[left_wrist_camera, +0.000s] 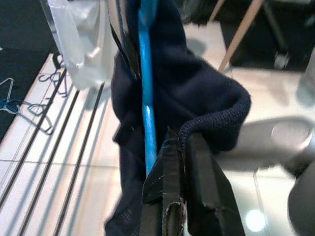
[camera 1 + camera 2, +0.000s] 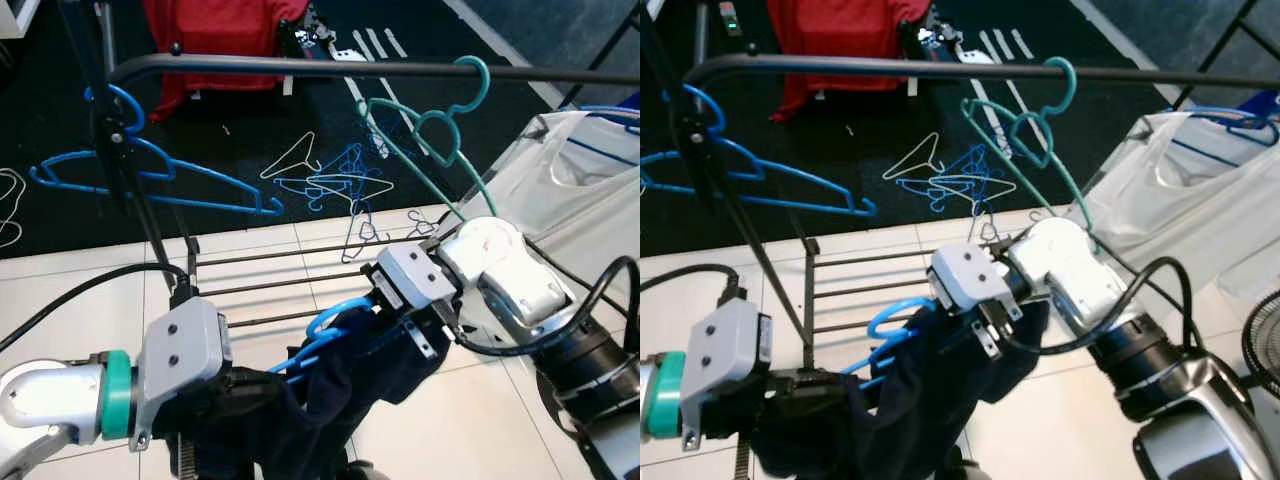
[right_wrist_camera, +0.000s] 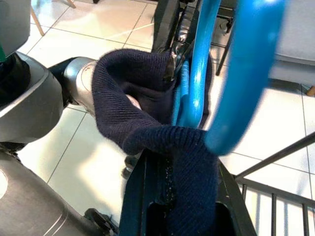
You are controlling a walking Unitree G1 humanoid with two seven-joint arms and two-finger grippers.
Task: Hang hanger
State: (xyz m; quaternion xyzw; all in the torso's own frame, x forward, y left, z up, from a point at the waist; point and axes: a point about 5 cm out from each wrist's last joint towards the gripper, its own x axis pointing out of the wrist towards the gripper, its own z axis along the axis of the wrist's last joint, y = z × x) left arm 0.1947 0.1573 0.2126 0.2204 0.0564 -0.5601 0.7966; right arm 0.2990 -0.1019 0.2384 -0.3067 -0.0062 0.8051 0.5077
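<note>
The blue hanger [image 3: 199,73] is smooth, glossy plastic. The dark garment [image 3: 147,123] is matt ribbed knit cloth. The rail [image 2: 330,68] is matt dark metal, the floor [image 2: 60,300] glossy tile, the bag [image 2: 580,190] thin translucent plastic.

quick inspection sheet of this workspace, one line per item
surface: white tile floor meeting a dark carpet.
job's things: blue hanger with a dark navy garment on it, held below the black rail.
clutter: a pile of loose wire hangers on the carpet; a green hanger and another blue hanger hang on the rail.
hands: left hand clamps the garment's ribbed edge; right hand grips garment and hanger near the hook.
cables: black cables run along both arms.
surroundings: red cloth behind the rail, white plastic cover on the right.
</note>
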